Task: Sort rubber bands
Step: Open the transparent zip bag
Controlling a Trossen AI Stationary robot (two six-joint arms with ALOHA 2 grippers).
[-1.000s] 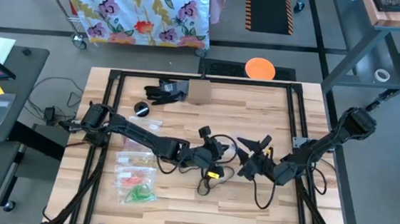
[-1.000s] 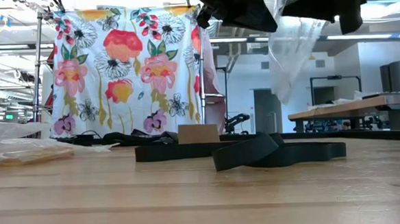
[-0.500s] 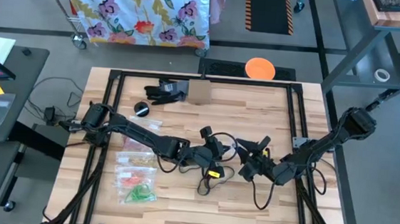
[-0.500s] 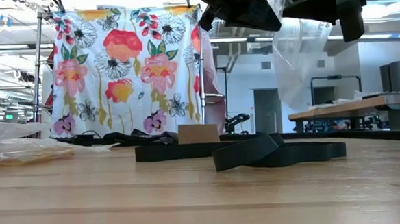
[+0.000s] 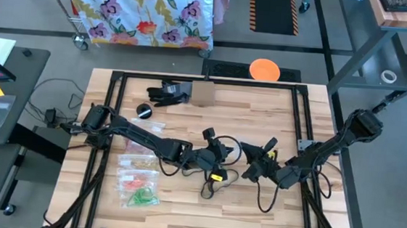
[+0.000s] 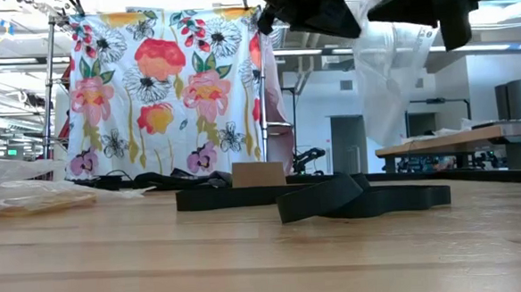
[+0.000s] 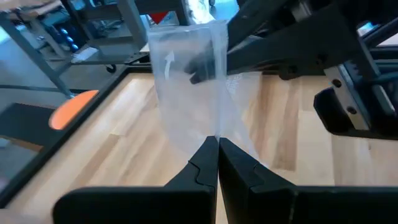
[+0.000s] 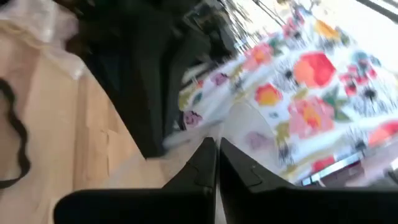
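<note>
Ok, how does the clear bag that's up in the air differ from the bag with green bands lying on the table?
The raised bag hangs upright, pinched between the left end effector and the right end effector; the table bag lies flat on the table, untouched. The raised bag looks empty; the table bag holds green and reddish rubber bands. Both are clear plastic.

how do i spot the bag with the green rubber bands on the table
On the wooden table, look at the left side, where clear bags lie in a column beside the left arm. The one nearest the front edge is the bag: only it holds bright green rubber bands with some red, while its neighbour above holds pale yellowish ones.
</note>
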